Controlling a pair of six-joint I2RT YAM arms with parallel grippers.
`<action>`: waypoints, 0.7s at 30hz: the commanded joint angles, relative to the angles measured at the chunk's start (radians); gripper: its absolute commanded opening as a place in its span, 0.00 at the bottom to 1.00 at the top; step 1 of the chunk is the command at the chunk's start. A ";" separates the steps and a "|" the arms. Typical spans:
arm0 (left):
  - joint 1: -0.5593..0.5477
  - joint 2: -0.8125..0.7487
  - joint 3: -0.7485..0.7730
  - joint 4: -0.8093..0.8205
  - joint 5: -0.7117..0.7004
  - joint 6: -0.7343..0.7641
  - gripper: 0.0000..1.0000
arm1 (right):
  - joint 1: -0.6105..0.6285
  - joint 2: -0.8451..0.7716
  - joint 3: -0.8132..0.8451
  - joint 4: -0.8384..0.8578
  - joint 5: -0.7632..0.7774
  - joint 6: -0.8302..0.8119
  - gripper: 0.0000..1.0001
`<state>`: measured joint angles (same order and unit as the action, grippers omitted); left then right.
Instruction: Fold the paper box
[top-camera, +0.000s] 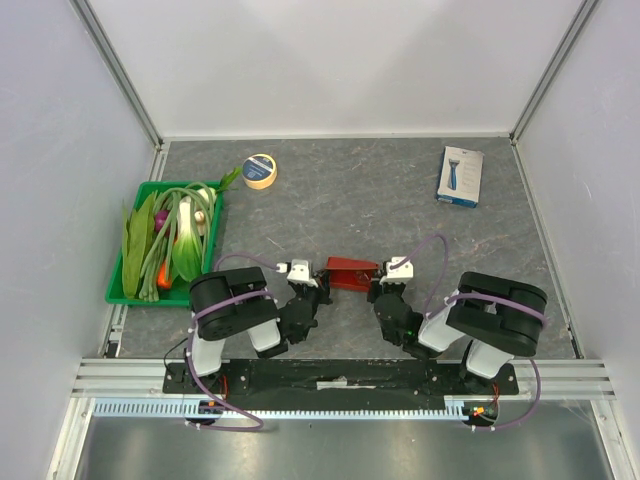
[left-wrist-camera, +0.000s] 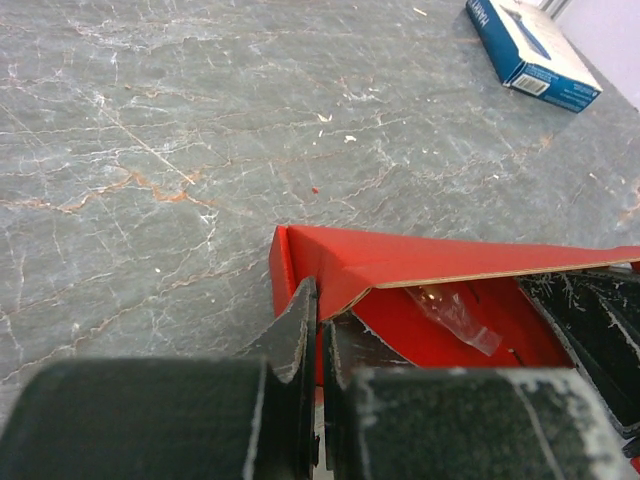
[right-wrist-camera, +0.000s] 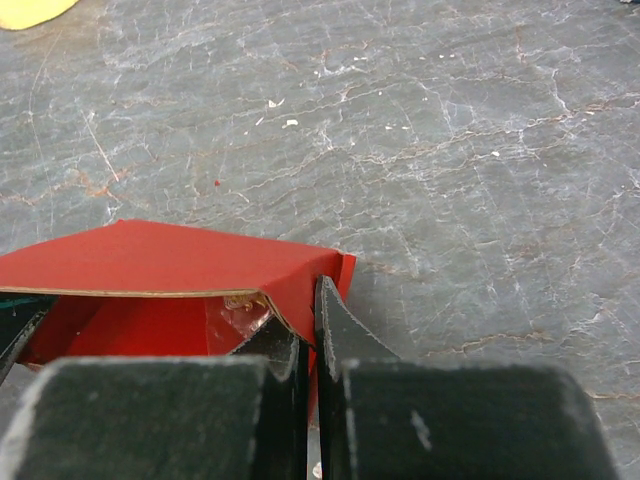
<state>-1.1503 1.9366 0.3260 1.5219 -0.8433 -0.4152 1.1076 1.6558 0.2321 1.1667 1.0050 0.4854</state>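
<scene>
**Red box pinched at both ends**

The paper box (top-camera: 352, 272) sits partly folded on the grey table (top-camera: 400, 210), near the front edge between the arms. The left gripper (left-wrist-camera: 318, 325) is clamped on its left wall and the right gripper (right-wrist-camera: 311, 325) on its right wall.

Your top camera looks down on the whole bench (top-camera: 380, 200); both wrist cameras, close in, share the red box (left-wrist-camera: 400, 265).

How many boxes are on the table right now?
2. The paper box is near the middle of the table, pinched between the left gripper and the right gripper. The white-and-blue box lies at the far right. No others are visible.
</scene>
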 joint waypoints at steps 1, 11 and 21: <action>0.000 0.065 -0.054 0.116 -0.131 0.030 0.02 | 0.014 0.033 -0.060 -0.067 0.035 0.044 0.01; -0.026 0.067 -0.048 0.142 -0.186 0.076 0.02 | 0.034 -0.151 -0.042 -0.417 0.081 0.159 0.23; -0.035 0.059 -0.044 0.142 -0.211 0.092 0.02 | 0.047 -0.695 0.088 -1.232 -0.124 0.326 0.60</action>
<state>-1.1900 1.9633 0.3027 1.4815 -0.9470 -0.3859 1.1542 1.1213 0.2523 0.3317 0.9489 0.7177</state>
